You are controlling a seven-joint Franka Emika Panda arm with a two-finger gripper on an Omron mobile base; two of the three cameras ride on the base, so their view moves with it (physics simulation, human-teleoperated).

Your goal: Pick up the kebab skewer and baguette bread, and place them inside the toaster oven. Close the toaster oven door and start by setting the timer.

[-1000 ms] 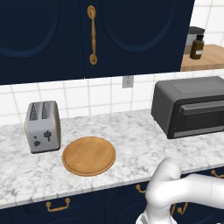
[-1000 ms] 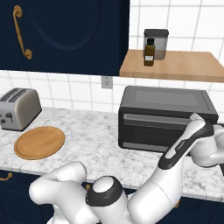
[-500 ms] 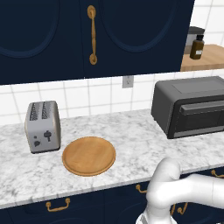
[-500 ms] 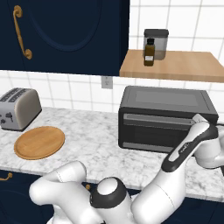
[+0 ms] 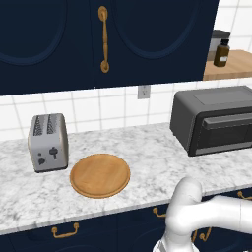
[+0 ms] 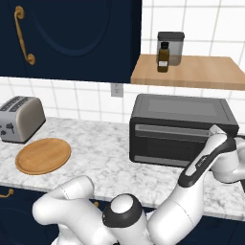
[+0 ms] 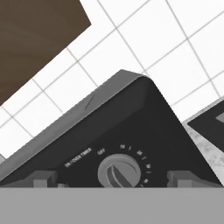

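Note:
The toaster oven (image 6: 182, 112) stands on the marble counter at the right, also seen as a dark grey box (image 5: 211, 115). The toaster oven door (image 6: 165, 146) is up and shut, its bar handle along the top. My gripper (image 7: 113, 179) hovers close in front of the oven's right control panel. It is open, one fingertip (image 7: 43, 178) on each side of the round timer knob (image 7: 119, 171), with nothing between the jaws. In the right base view my forearm (image 6: 206, 160) crosses the oven's right end. The kebab skewer and baguette bread are hidden from me.
A silver two-slot toaster (image 5: 47, 142) and a round wooden board (image 5: 100, 175) sit on the counter's left. A wooden shelf (image 6: 191, 72) above the oven carries a brown bottle (image 6: 163, 57) and a jar. Dark blue cabinets hang overhead.
My wrist has dipped slightly at the oven's right end. The jaws have stayed open, and nothing on the counter has moved.

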